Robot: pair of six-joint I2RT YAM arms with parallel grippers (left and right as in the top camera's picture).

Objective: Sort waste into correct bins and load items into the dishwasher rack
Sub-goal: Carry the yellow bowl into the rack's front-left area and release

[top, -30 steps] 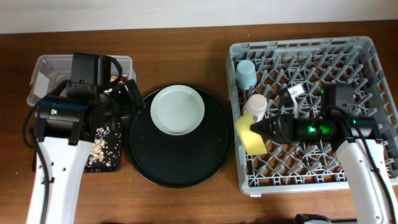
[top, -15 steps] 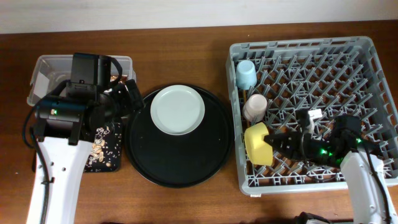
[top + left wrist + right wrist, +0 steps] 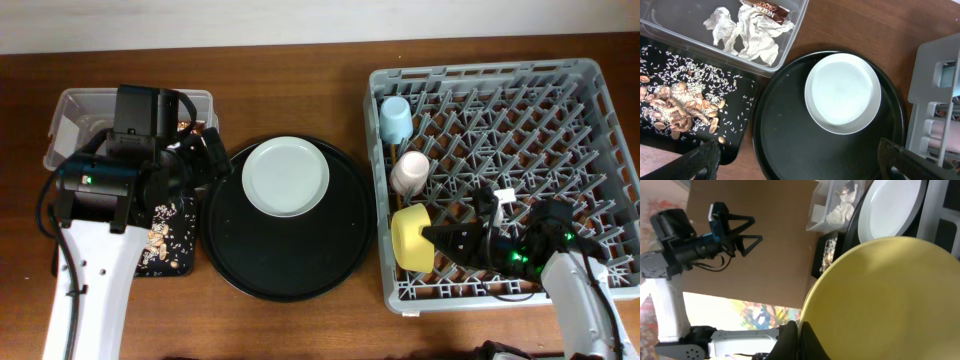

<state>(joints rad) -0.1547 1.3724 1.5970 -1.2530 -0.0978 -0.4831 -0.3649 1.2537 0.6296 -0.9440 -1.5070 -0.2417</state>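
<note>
The yellow bowl (image 3: pixel 410 238) has been shifted nearer the dishwasher rack's (image 3: pixel 480 70) front edge, clamped by the right gripper (image 3: pixel 428 235); the left gripper's (image 3: pixel 797 162) jaws are spread wide.

The right gripper (image 3: pixel 430 236) is parked low inside the rack (image 3: pixel 500 68), by its near-left corner, pinched onto the yellow bowl (image 3: pixel 408 232) rim, arm laid out sideways. The left gripper (image 3: pixel 208 158) is held well left of the rack, fingers (image 3: pixel 705 159) spread wide.

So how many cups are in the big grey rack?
2. The light-blue cup is in the rack's far left corner; the pink cup sits just nearer, next to the yellow bowl. The right arm might hide another.
</note>
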